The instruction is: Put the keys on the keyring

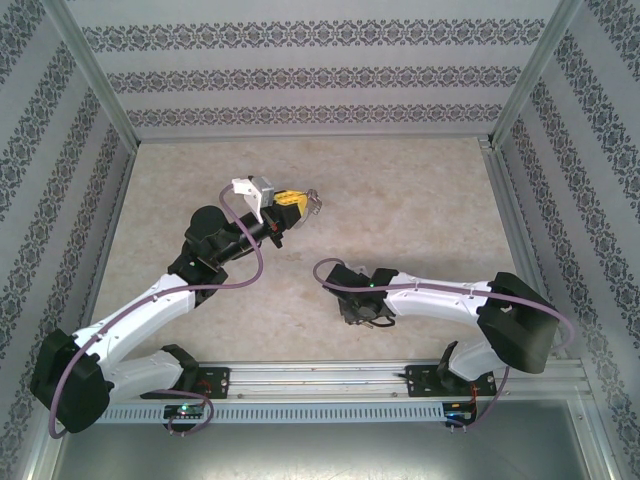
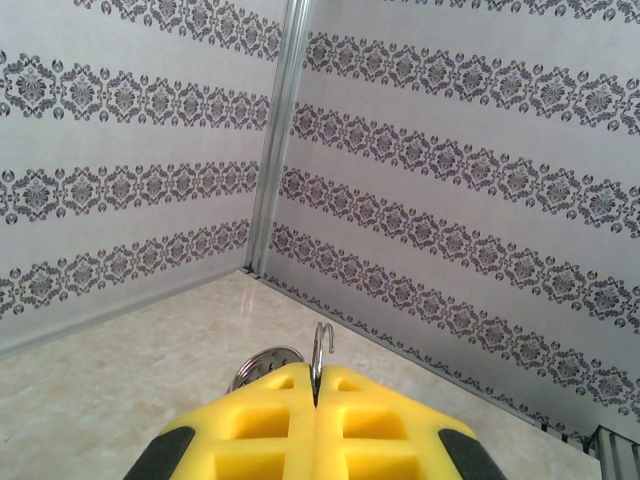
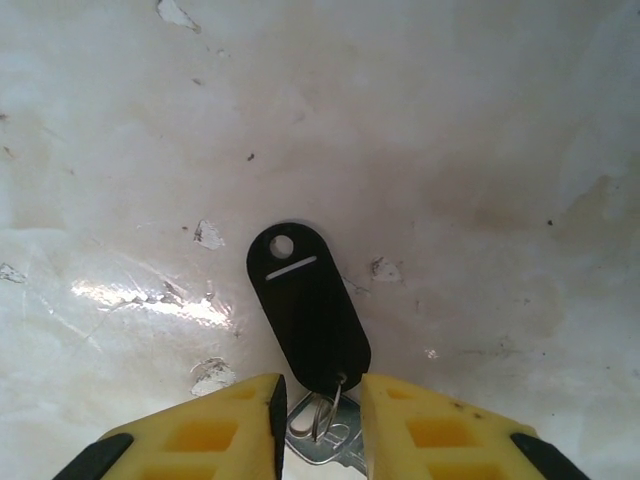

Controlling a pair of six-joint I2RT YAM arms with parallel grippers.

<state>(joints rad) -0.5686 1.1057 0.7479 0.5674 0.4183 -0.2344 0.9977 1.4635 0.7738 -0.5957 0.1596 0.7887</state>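
Left hand (image 2: 316, 388) tight on the keyring (image 2: 265, 358); right hand (image 3: 322, 402) narrow around the keys (image 3: 308, 310), grip unclear.

Lighting was bright and even; shadows soft. Glare streaked the table (image 3: 150, 295) at 9 o'clock (right wrist view).
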